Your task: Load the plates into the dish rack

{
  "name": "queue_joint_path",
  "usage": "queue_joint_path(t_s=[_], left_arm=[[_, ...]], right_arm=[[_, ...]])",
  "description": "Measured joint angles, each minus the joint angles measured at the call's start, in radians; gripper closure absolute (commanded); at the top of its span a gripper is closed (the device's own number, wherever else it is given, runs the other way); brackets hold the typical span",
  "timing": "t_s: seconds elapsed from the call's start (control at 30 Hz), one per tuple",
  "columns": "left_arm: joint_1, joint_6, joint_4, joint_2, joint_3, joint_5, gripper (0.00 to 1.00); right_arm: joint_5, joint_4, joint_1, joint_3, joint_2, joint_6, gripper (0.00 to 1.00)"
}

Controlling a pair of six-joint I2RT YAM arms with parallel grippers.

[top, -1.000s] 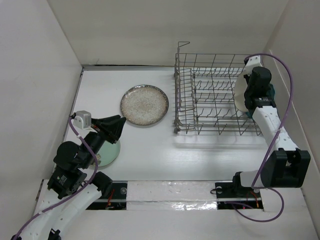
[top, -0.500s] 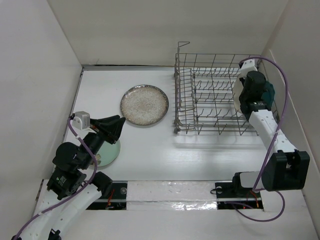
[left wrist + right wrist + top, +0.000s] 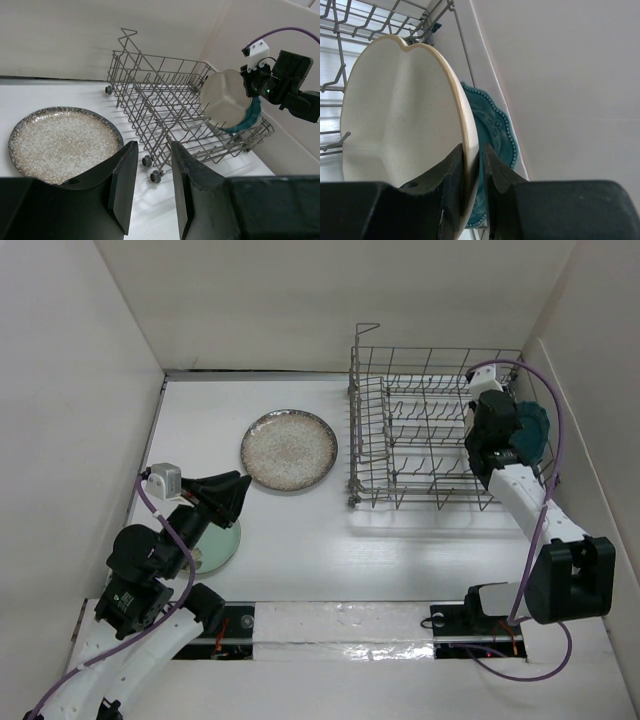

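Observation:
The grey wire dish rack [image 3: 420, 440] stands at the right; it also shows in the left wrist view [image 3: 160, 90]. My right gripper [image 3: 488, 440] is starting to open around the rim of the cream divided plate [image 3: 395, 120], letting it go upright at the rack's right end [image 3: 225, 97]. The dark teal scalloped plate [image 3: 496, 130] stands on edge just behind it [image 3: 532, 428]. The speckled beige-brown plate [image 3: 288, 450] lies flat left of the rack. My left gripper [image 3: 232, 492] is open and empty above the pale mint green plate [image 3: 222, 545], which is mostly hidden.
White walls close in on the left, back and right. The rack's right side runs close to the right wall [image 3: 560, 75]. The rack stands on small wheels [image 3: 156, 176].
My right gripper has moved left along the rack with the cream plate, uncovering the teal plate behind it. The left arm has not moved.

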Motion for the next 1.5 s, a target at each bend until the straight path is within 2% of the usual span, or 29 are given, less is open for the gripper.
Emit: queue_joint_path(t_s=[0.1, 0.33, 0.5, 0.57, 0.77, 0.87, 0.93, 1.0, 1.03, 1.07, 1.2, 1.3, 1.47, 1.5], left_arm=[[0.000, 0.000, 0.000, 0.000, 0.000, 0.000, 0.70], [0.000, 0.000, 0.000, 0.000, -0.003, -0.001, 0.68], [0.000, 0.000, 0.000, 0.000, -0.003, -0.001, 0.67], [0.000, 0.000, 0.000, 0.000, -0.003, -0.003, 0.67], [0.000, 0.000, 0.000, 0.002, -0.003, -0.019, 0.67], [0.000, 0.002, -0.001, 0.003, -0.003, -0.034, 0.77], [0.000, 0.004, -0.002, 0.003, -0.003, -0.048, 0.93], [0.000, 0.011, -0.004, 0.003, -0.003, -0.069, 0.96], [0.000, 0.010, -0.005, 0.003, -0.003, -0.084, 0.98], [0.000, 0.012, -0.007, 0.003, -0.003, -0.098, 1.00], [0.000, 0.013, -0.008, 0.001, -0.003, -0.168, 1.00], [0.000, 0.014, -0.012, -0.008, 0.008, -0.204, 1.00], [0.000, 0.019, -0.007, -0.036, 0.058, -0.274, 1.00], [-0.001, 0.019, 0.002, -0.042, 0.064, -0.291, 0.95]], right_arm=[[0.019, 0.000, 0.007, 0.001, 0.010, 0.003, 0.71], [0.044, -0.014, 0.025, 0.002, 0.069, 0.017, 0.56], [0.073, 0.006, 0.026, 0.002, 0.063, 0.026, 0.52], [0.081, 0.003, 0.026, 0.005, 0.063, 0.037, 0.46], [0.081, -0.103, 0.038, 0.117, 0.062, 0.146, 0.36], [0.082, -0.118, 0.080, 0.199, 0.045, 0.209, 0.36], [0.084, -0.130, 0.124, 0.238, 0.024, 0.246, 0.53], [0.085, -0.158, 0.212, 0.297, -0.006, 0.275, 0.79], [0.084, -0.178, 0.254, 0.322, -0.014, 0.294, 0.97], [0.082, -0.207, 0.307, 0.348, -0.025, 0.319, 1.00], [0.037, -0.320, 0.523, 0.426, -0.040, 0.470, 1.00], [-0.053, -0.373, 0.673, 0.422, -0.039, 0.617, 1.00], [-0.208, -0.354, 0.871, 0.362, 0.049, 0.835, 1.00], [-0.238, -0.342, 0.904, 0.359, 0.090, 0.872, 1.00]])
